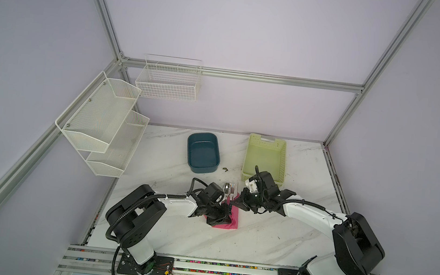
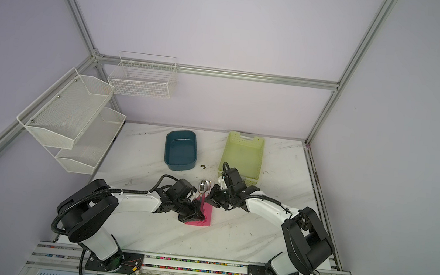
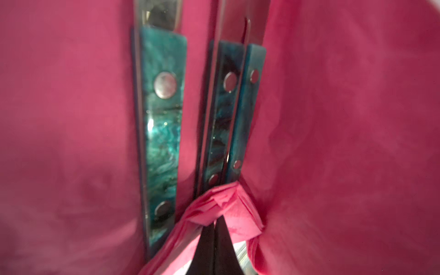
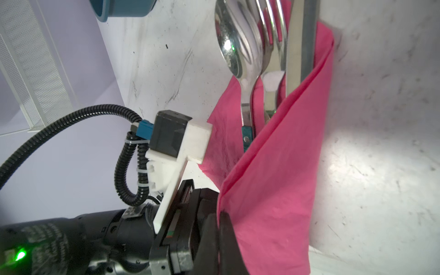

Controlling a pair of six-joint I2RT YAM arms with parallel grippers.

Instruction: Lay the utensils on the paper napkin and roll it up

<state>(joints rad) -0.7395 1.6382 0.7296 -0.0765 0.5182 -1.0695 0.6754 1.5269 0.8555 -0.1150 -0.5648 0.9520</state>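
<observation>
even soft light, blurry wrist views

No text can be read in any view; pale lettering on the left arm's black housing [image 4: 45, 235], lower left, is too blurred.

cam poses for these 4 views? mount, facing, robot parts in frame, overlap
Top view: high over the table's front edge, looking down toward the back wall; left arm, right arm, left gripper and right gripper at the napkin.
Top view: same head, alongside, same facing; same arms, napkin.
Left wrist: on the left arm, looking along the left gripper, shut on the napkin, at three teal handles.
Right wrist: on the right arm, facing spoon, fork, knife; right gripper shut on the napkin, left arm alongside.
Shared: all four show napkin and utensils.
</observation>
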